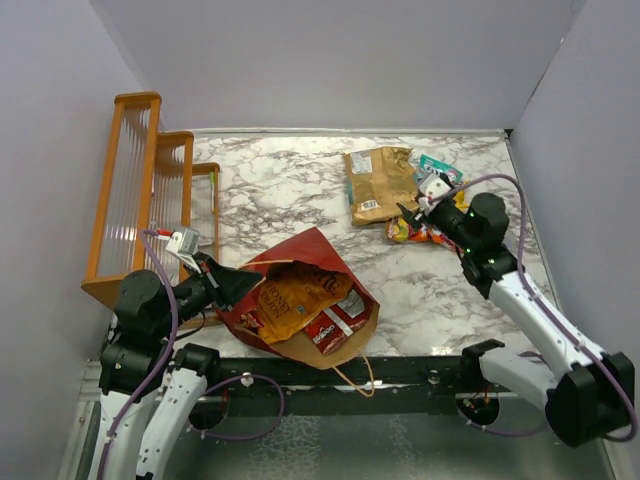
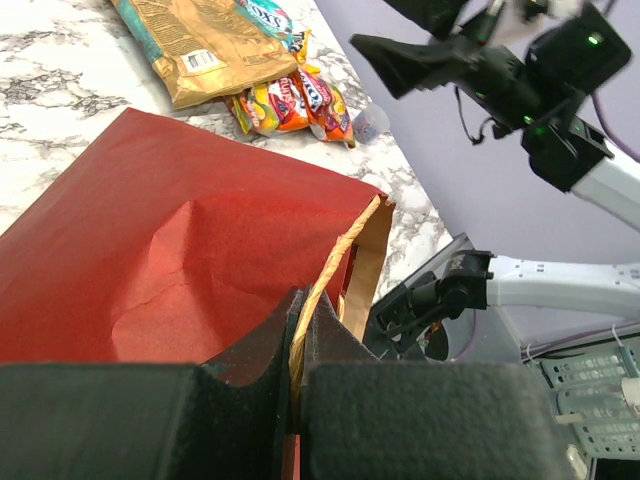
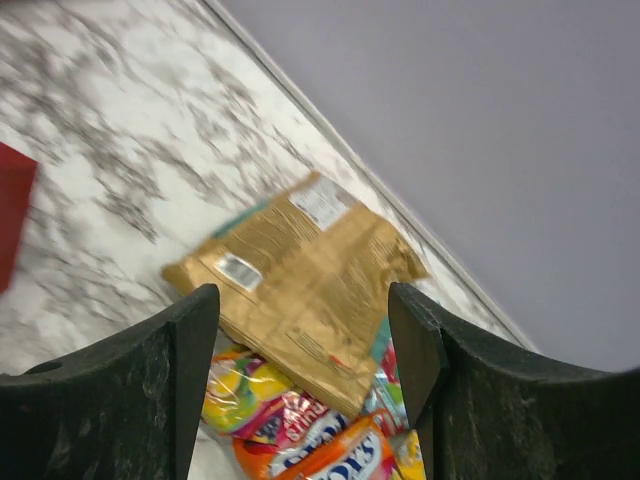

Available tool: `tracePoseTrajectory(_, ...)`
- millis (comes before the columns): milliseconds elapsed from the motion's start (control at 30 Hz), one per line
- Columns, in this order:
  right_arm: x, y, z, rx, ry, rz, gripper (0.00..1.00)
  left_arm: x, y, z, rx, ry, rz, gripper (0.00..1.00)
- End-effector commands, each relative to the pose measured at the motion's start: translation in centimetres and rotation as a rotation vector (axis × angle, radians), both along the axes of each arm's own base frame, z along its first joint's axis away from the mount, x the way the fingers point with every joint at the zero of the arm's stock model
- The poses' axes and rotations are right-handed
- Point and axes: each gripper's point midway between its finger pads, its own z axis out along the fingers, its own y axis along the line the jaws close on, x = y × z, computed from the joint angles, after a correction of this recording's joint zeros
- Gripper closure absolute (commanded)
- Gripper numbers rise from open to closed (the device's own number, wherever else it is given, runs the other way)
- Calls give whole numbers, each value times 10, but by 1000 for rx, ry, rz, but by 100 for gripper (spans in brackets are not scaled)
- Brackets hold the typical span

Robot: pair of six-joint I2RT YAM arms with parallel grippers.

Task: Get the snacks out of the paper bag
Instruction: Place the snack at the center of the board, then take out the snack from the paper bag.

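The dark red paper bag (image 1: 300,262) lies on its side at the near middle, mouth toward me, showing its brown inside. In it lie an orange-brown chip bag (image 1: 298,300) and red packets (image 1: 337,322). My left gripper (image 1: 232,284) is shut on the bag's twisted tan handle (image 2: 318,300) at the bag's left rim. My right gripper (image 1: 412,213) is open and empty above a pile of taken-out snacks: a gold-brown bag (image 1: 378,183) (image 3: 300,270), a teal-white pouch (image 1: 438,166) and colourful candy packs (image 1: 418,234) (image 3: 300,430).
An orange wooden rack (image 1: 150,195) stands at the far left, close behind my left arm. Grey walls close the table at the back and sides. A loose tan handle (image 1: 360,375) hangs over the near edge.
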Motion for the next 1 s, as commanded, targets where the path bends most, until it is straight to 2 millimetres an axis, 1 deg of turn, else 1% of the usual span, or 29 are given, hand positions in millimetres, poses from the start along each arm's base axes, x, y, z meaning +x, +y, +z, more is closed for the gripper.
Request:
tracePoseTrajectory(0, -71, 42, 26, 177, 15, 317, 32, -2, -1, 2, 2, -31, -11, 100)
tracePoseTrajectory(33, -93, 51, 36, 182, -8, 421, 33, -1, -1, 2, 3, -31, -11, 100)
tracePoseTrajectory(67, -109, 56, 43, 185, -29, 492, 34, -1, -1, 2, 4, -28, -13, 100)
tracePoseTrajectory(133, -148, 65, 58, 184, -87, 653, 35, -1, -1, 1, 8, -27, -14, 100)
tracePoseTrajectory(200, -190, 71, 68, 171, -157, 831, 35, -1, 0, 1, 10, -29, -12, 100)
tracePoseTrajectory(233, -209, 72, 70, 160, -187, 912, 35, -1, 0, -1, 12, -26, -11, 100)
tracePoseTrajectory(267, -224, 72, 71, 145, -218, 973, 35, 0, 0, -1, 13, -24, -11, 100)
tracePoseTrajectory(333, -243, 72, 66, 111, -247, 1062, 36, 1, -1, -2, 13, -23, -13, 100)
tracePoseTrajectory(467, -254, 78, 54, 65, -238, 1128, 37, 2, -2, -2, 7, -25, -13, 100)
tracePoseTrajectory(567, -255, 92, 49, 31, -226, 1144, 39, 3, -2, -2, 4, -22, -11, 100)
tracePoseTrajectory(700, -249, 118, 41, -24, -215, 1090, 40, 3, -2, -1, 0, -17, -8, 100)
tracePoseTrajectory(800, -250, 140, 31, -77, -206, 1067, 41, 3, -1, 1, -6, -17, -4, 100)
tracePoseTrajectory(900, -251, 167, 12, -165, -193, 1021, 41, 2, -1, 2, -8, -13, -2, 100)
tracePoseTrajectory(967, -254, 185, -10, -277, -193, 981, 41, 1, 0, 3, -5, -14, 3, 100)
